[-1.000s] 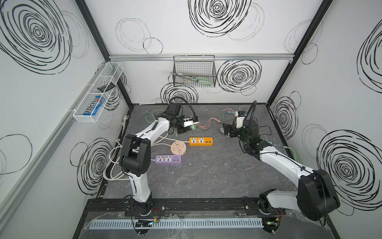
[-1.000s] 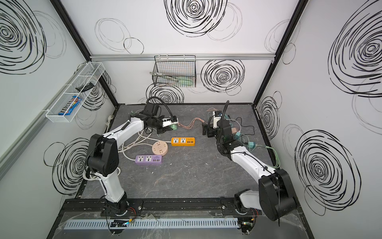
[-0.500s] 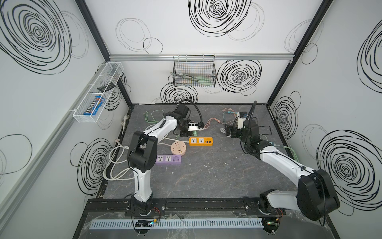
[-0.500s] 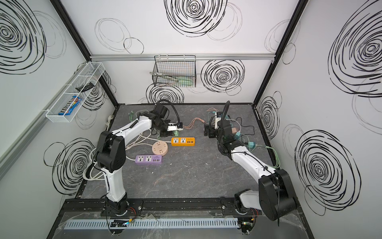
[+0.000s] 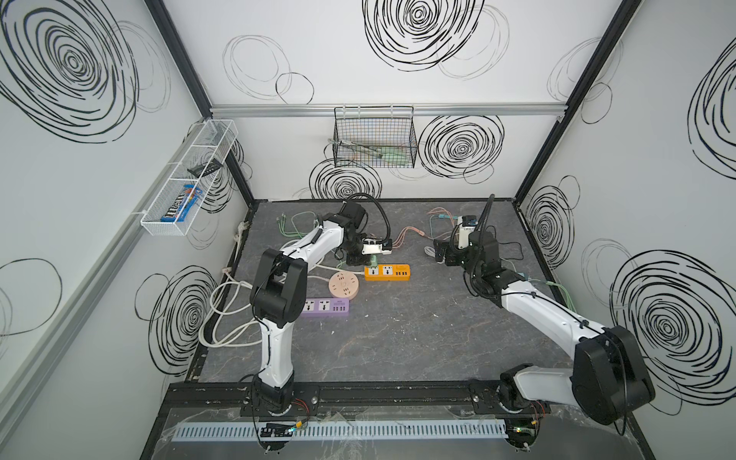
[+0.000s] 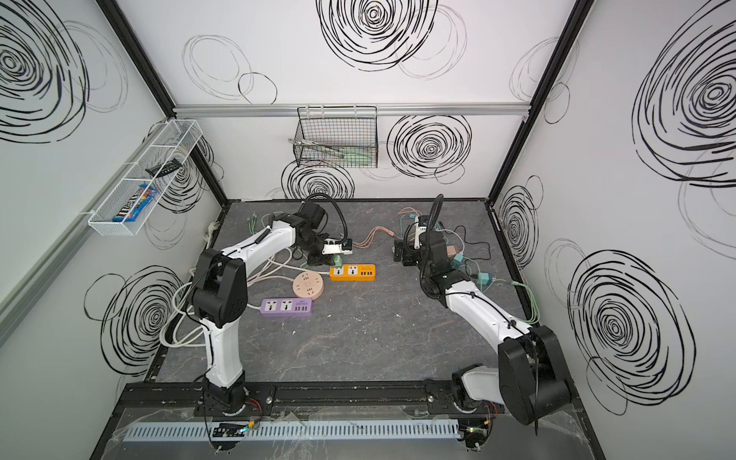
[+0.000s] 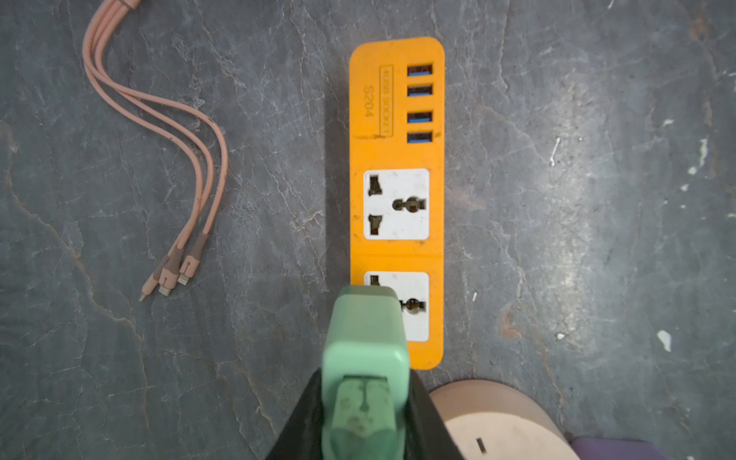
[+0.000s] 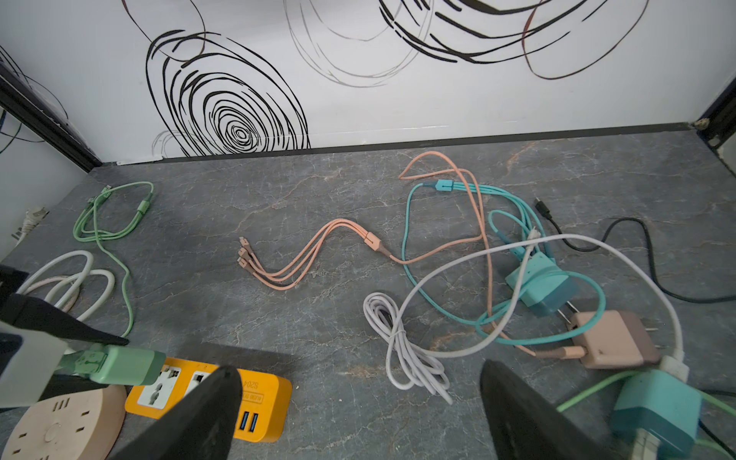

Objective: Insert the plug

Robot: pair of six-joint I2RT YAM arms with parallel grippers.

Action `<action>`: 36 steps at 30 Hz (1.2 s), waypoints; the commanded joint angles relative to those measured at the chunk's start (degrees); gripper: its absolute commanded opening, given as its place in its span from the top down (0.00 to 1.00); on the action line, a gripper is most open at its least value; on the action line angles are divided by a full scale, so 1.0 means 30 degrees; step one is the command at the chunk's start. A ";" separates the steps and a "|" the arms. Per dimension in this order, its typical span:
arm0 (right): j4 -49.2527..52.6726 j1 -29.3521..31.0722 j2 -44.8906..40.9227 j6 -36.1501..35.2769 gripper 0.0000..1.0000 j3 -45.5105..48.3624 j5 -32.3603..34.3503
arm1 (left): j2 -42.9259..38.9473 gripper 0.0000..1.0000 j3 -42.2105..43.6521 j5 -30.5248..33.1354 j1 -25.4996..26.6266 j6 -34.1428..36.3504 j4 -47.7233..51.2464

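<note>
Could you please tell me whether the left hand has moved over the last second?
Yes. The left hand, shut on the green plug, has come forward from nearer the back wall to the socket end of the orange power strip.

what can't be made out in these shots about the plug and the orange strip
- Prongs of the green plug: hidden under its own body in the left wrist view, so whether they have entered the orange power strip is unclear.
- That same contact in both top views: too small, crowded by the left gripper.
- Round beige socket: cut off by the frame edge in the left wrist view.
</note>
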State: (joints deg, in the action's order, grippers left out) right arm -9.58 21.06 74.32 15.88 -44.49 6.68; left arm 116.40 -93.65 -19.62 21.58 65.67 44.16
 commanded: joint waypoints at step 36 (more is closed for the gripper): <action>0.0995 -0.0219 0.0406 0.0348 0.03 -0.0492 0.0011 | 0.3085 0.74 -0.1467 0.0892 0.0473 0.0134 0.1269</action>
State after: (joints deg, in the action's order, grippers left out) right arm -7.31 20.67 74.81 16.49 -44.51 6.52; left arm 122.13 -99.61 -16.75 23.51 65.34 48.53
